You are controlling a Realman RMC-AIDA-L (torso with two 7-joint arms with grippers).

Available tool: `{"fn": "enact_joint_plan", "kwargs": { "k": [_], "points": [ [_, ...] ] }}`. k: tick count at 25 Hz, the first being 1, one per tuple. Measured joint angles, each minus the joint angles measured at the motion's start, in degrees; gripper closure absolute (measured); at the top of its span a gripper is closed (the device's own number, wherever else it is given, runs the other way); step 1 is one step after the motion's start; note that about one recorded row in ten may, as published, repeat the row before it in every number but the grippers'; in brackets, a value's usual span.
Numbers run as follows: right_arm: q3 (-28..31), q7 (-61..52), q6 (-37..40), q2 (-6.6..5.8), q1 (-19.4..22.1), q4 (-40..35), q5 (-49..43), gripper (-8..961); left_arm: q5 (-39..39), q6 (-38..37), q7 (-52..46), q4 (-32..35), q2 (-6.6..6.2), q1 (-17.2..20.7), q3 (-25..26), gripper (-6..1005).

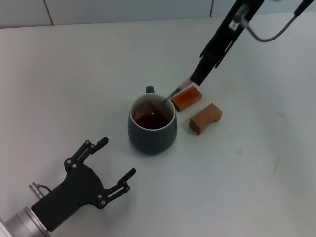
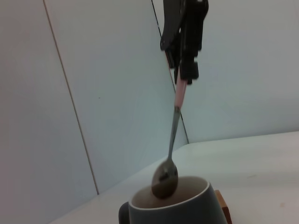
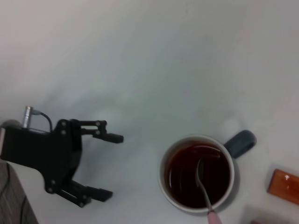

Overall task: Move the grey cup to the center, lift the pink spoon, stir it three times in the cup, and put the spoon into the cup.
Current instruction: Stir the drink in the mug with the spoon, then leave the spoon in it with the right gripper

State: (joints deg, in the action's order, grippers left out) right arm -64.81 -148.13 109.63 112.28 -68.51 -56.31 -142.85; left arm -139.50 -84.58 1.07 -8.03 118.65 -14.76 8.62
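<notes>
Pink spoon (image 1: 174, 91) pinched by right hand (image 1: 193, 80), bowl at cup (image 1: 152, 125) rim; may splash. Left hand (image 1: 114, 162) wide, idle.

White table (image 1: 74, 74) carries grey cup (image 1: 152, 134), two wooden blocks (image 1: 205, 118).

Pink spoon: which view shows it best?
Left wrist view: the whole pink spoon hangs from the right gripper over the grey cup. Head view shows a short stretch; right wrist view only bowl, neck and handle tip.

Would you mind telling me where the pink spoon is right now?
The right end effector holds the pink spoon slanted over the grey cup, its bowl at the rim, beside two wooden blocks.
</notes>
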Motion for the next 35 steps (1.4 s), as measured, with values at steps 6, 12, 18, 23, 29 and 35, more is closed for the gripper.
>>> {"fn": "enact_joint_plan", "kwargs": {
  "k": [6,12,18,23,29,35],
  "points": [
    [-1.79,2.16,-5.4,2.21,-2.95,8.59,-4.55,829,0.0,0.09,0.0,-0.11,0.01,-0.23,0.0,140],
    [-2.1,4.47,-7.74,5.2,-5.58,13.1,-5.71,829,-0.22,0.27,-0.01,-0.14,0.01,-0.15,-0.02,140],
    [-2.23,4.89,-13.36,6.36,-7.89,15.83,-10.63,829,-0.34,0.45,-0.02,-0.14,0.0,0.14,-0.42,140],
    [-2.01,4.51,-13.19,6.47,-8.26,16.23,-15.6,830,-0.34,0.57,-0.02,-0.11,0.01,0.73,-0.3,140],
    [-2.08,5.21,-10.34,6.66,-8.25,15.87,-9.23,830,-0.34,1.08,-0.02,-0.13,0.01,0.8,-0.15,140],
    [-2.61,5.36,-15.37,6.71,-9.17,17.12,-9.48,830,-0.34,1.16,-0.02,-0.15,0.07,0.66,-0.14,140]
  ]
}}
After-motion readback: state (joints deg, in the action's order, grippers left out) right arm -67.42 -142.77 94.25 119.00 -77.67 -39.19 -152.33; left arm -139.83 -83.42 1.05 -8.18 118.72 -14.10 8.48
